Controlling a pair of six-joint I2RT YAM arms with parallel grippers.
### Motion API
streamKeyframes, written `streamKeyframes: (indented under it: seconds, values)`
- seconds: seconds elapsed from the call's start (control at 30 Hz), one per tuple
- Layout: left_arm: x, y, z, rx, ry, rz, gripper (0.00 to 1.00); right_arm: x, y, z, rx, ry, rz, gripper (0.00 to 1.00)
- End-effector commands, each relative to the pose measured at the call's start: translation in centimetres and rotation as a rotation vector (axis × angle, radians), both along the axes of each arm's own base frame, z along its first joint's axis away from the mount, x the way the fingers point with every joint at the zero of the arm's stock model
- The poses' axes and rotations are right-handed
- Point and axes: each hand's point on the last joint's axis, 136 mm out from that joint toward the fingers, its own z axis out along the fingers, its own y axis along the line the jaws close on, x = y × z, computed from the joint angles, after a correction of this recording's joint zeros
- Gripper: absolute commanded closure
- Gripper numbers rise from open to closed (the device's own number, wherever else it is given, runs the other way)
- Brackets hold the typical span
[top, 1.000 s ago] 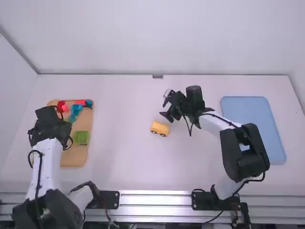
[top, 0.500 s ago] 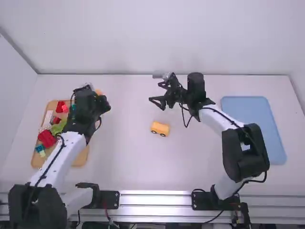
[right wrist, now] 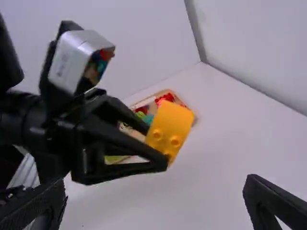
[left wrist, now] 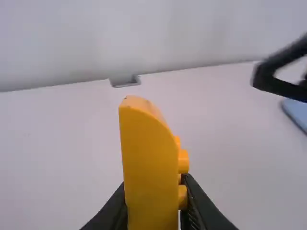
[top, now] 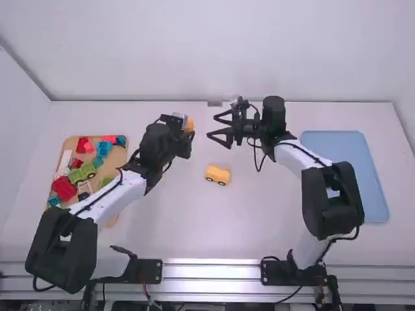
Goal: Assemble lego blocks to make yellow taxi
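White table (top: 162, 227) runs back to a pale wall (top: 194, 52), a small grey fixture (top: 214, 103) at its far edge, beyond both hands.

Left hand (top: 187, 133): nipped in on an orange-yellow block (left wrist: 149, 167), held up off the table. Left wrist view gives the block a curved outer face, round studs along one side. Right wrist view shows two studs plainly, and the block at the very tips of the left hand.

Right hand (top: 213, 127): spread wide, fingers (right wrist: 273, 201) well apart, nothing between them. It hangs just beside the left hand, on that hand's right.

Yellow car (top: 218, 174) sits upright on the table, nearer the arm bases than either hand (dark wheels toward the bases, quite toy-like).

Well to the left of the left hand, a wooden tray (top: 118, 162) carries mixed pieces: red block (top: 63, 188), teal block (top: 104, 148), green piece (top: 82, 173), white piece (top: 65, 160).

Well to the right of the right hand, a blue tray (top: 350, 149) lies flat.
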Motion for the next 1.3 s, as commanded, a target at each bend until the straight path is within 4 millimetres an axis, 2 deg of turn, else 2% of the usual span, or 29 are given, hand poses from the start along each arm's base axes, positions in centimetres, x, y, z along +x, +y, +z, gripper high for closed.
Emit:
streamKeyframes:
  seconds: [0.0, 0.13, 0.37, 0.43, 0.6, 0.77, 0.9, 0.93, 1.0, 1.07, 1.17, 1.27]
  values:
    - [-1.0, -1.7, -0.5, 0.052, -0.021, -0.094, 0.98, -0.4, 0.5, -0.1, 0.040, 0.091, 0.091, 0.02]
    - [-1.6, -3.2, -0.5, 0.078, -0.039, -0.129, 0.98, 0.5, 0.8, -1.1, 0.058, 0.162, 0.092, 0.02]
    - [-0.8, -1.9, -1.0, 0.134, -0.045, -0.014, 0.98, -0.1, 0.9, -0.9, 0.077, 0.148, 0.147, 0.04]
    - [-0.6, -2.1, -1.2, 0.127, -0.045, -0.023, 0.98, -0.1, 0.9, -0.8, 0.078, 0.151, 0.146, 0.05]
    - [-0.4, -3.5, -1.9, 0.080, -0.038, -0.077, 0.98, -0.3, 2.4, -0.8, 0.075, 0.146, 0.138, 0.09]
    - [-0.2, -3.5, -1.8, 0.055, -0.034, -0.064, 0.98, 1.0, 3.0, -1.9, 0.047, 0.173, 0.039, 0.21]
    - [-0.2, -3.8, -1.4, 0.039, -0.044, -0.067, 0.98, 1.4, 3.2, -1.9, 0.044, 0.162, 0.016, 0.29]
    - [-0.3, -3.9, -1.3, 0.029, -0.042, -0.065, 0.98, 1.5, 3.2, -2.0, 0.043, 0.161, 0.006, 0.32]
    - [-0.3, -4.0, -1.3, 0.026, -0.041, -0.064, 0.98, 1.7, 3.2, -2.0, 0.042, 0.160, -0.005, 0.45]
    - [-0.3, -4.0, -1.3, 0.026, -0.041, -0.063, 0.98, 1.7, 3.2, -2.0, 0.042, 0.160, -0.004, 0.49]
    - [-0.3, -4.1, -1.2, 0.023, -0.046, -0.066, 0.98, 1.7, 3.2, -1.9, 0.043, 0.157, -0.005, 0.51]
    - [-0.3, -4.0, -1.2, 0.024, -0.045, -0.065, 0.98, 1.6, 3.5, -1.9, 0.044, 0.152, 0.000, 0.48]
